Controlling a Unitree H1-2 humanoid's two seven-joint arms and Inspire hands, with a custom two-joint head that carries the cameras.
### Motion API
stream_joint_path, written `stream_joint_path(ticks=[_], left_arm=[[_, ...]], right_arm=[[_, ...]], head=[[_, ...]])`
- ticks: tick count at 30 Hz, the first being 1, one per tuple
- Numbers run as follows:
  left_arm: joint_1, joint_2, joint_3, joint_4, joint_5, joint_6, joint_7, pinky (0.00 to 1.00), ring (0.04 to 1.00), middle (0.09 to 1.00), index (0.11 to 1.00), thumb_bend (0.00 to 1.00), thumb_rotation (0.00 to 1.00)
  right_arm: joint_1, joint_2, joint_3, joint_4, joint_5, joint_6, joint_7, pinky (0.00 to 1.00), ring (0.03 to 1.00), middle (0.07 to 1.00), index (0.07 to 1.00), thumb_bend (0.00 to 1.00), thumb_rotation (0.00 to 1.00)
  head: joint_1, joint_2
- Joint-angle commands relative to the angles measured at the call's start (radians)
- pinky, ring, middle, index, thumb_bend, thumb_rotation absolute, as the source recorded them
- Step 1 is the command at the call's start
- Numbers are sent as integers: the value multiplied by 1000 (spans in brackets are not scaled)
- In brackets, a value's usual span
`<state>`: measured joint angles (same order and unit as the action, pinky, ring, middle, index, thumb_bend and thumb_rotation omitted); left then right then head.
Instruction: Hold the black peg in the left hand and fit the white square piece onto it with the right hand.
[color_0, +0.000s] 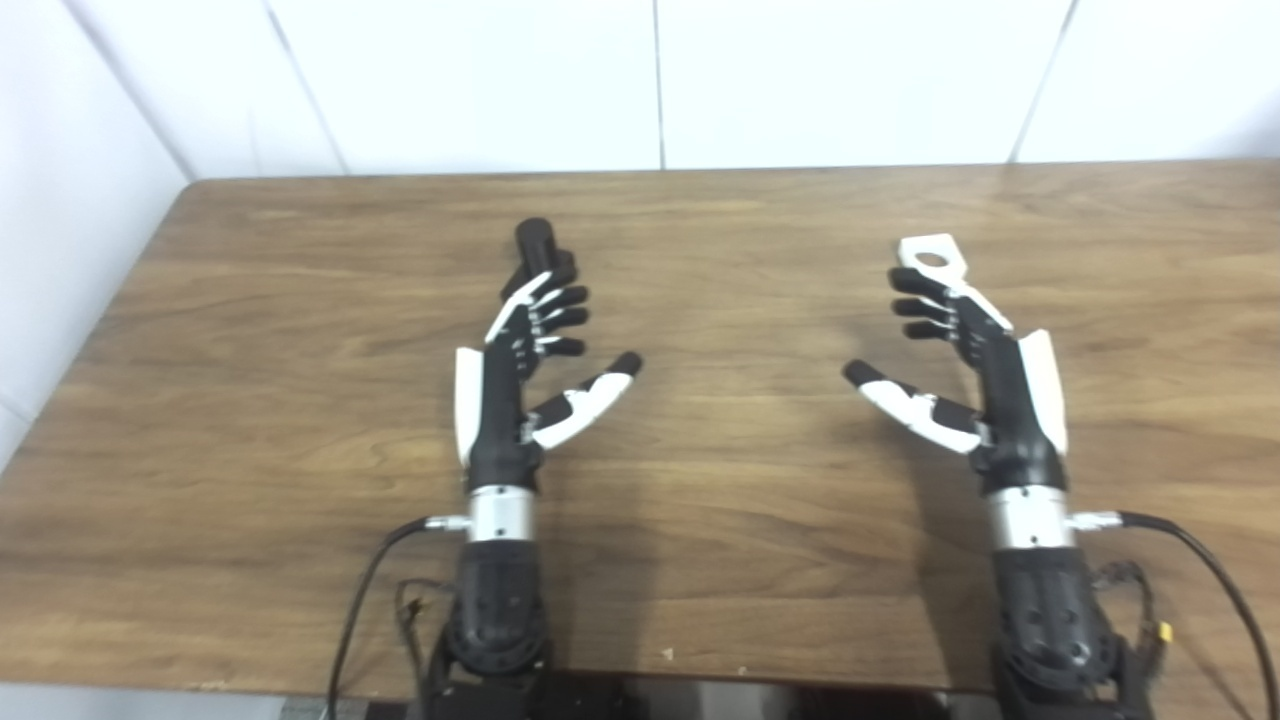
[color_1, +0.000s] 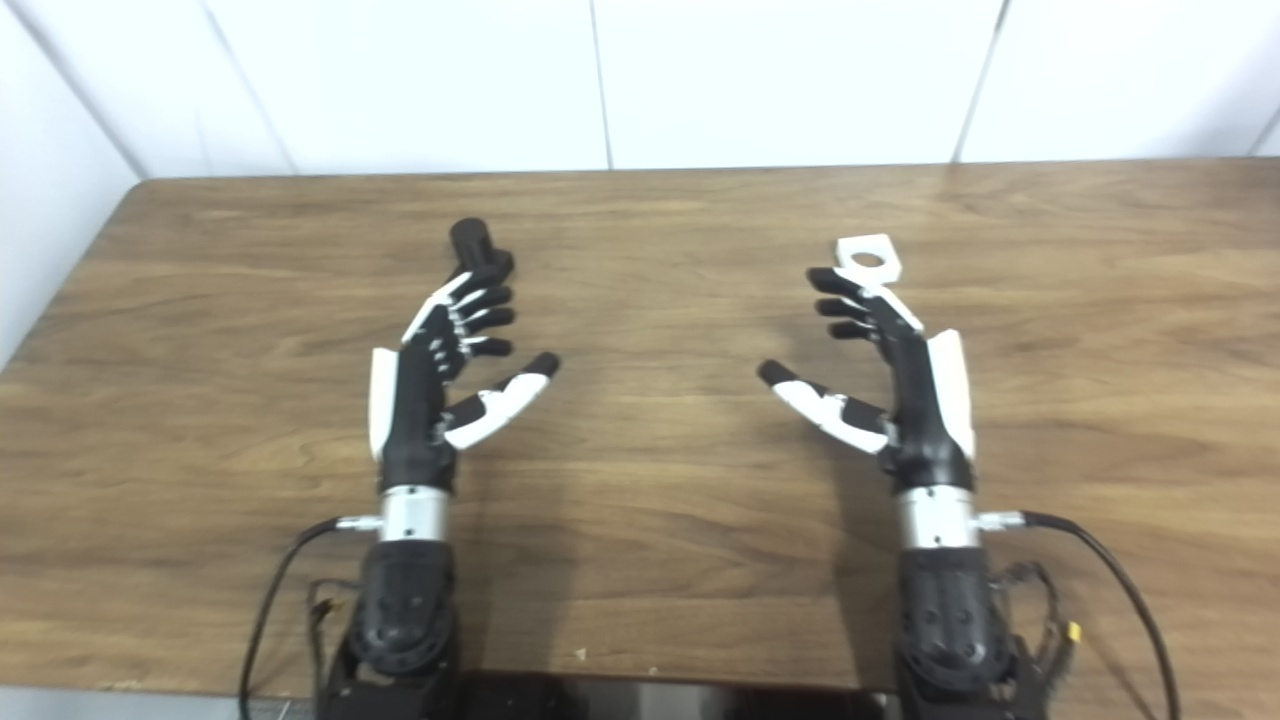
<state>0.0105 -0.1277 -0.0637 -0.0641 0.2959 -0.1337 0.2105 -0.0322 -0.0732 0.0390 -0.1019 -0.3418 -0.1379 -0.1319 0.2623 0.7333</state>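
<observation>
The black peg (color_0: 534, 243) lies on the wooden table (color_0: 720, 260), just beyond the fingertips of my left hand (color_0: 535, 350); it also shows in the right eye view (color_1: 470, 243). The left hand is open and empty, fingers apart, thumb out to the right. The white square piece (color_0: 933, 256) with a round hole lies flat on the table just beyond the fingertips of my right hand (color_0: 965, 355); it also shows in the right eye view (color_1: 868, 259). The right hand is open and empty, thumb out to the left. The near ends of both objects are hidden by the fingers.
White wall panels (color_0: 660, 80) stand behind the table's far edge. The table's left edge (color_0: 100, 330) runs diagonally. Black cables (color_0: 370, 580) hang from both wrists near the front edge. Bare wood lies between the two hands.
</observation>
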Motion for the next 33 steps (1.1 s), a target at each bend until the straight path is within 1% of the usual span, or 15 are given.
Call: stream_joint_path(ticks=[1, 7, 12, 16, 20, 22, 25, 28, 32, 33], left_arm=[[-37, -16, -16, -7, 26, -46, 20, 569, 703, 744, 762, 679, 92], [-36, -20, -22, -11, 36, -37, 29, 570, 701, 741, 760, 671, 62], [-40, -15, -16, -11, 29, -41, 31, 561, 704, 746, 759, 684, 97], [-40, -11, -15, -14, 32, -37, 30, 558, 704, 747, 761, 681, 93], [-47, 10, -17, -15, 61, -38, 30, 571, 721, 761, 771, 665, 111], [-57, 23, -13, -25, 82, -12, 27, 578, 730, 767, 771, 670, 129], [-74, 38, -3, -37, 90, 25, 18, 615, 740, 769, 757, 690, 171], [-90, 56, 5, -48, 94, 61, 8, 633, 747, 773, 756, 689, 188], [-120, 102, 17, -46, 141, 90, 13, 624, 752, 776, 726, 688, 214], [-127, 113, 17, -45, 166, 99, 18, 663, 772, 787, 704, 691, 226]], right_arm=[[-29, -11, -12, -19, 28, -46, 0, 664, 713, 762, 739, 662, 216], [-29, -12, -13, -24, 31, -39, -3, 651, 717, 752, 739, 671, 224], [-32, -11, -11, -23, 37, -37, 1, 665, 712, 766, 742, 669, 218], [-31, -11, -10, -22, 33, -43, -1, 661, 708, 765, 741, 668, 215], [-27, -12, -11, -25, 30, -39, -1, 657, 710, 766, 744, 663, 219], [-26, -11, -13, -27, 33, -35, 0, 659, 712, 766, 745, 665, 218], [-26, -13, -14, -34, 28, -30, 0, 663, 714, 766, 746, 660, 216], [-30, -15, -16, -27, 33, -41, -2, 656, 708, 762, 741, 661, 208], [-32, -14, -18, -24, 37, -36, -1, 658, 704, 763, 736, 664, 208], [-32, -14, -18, -24, 36, -36, -1, 656, 702, 760, 737, 664, 207]], head=[[2, -2], [-5, -3], [-5, -2], [-6, -2], [-6, -4], [-7, -4], [-6, -2], [-3, -2], [-2, -2], [-2, -2]])
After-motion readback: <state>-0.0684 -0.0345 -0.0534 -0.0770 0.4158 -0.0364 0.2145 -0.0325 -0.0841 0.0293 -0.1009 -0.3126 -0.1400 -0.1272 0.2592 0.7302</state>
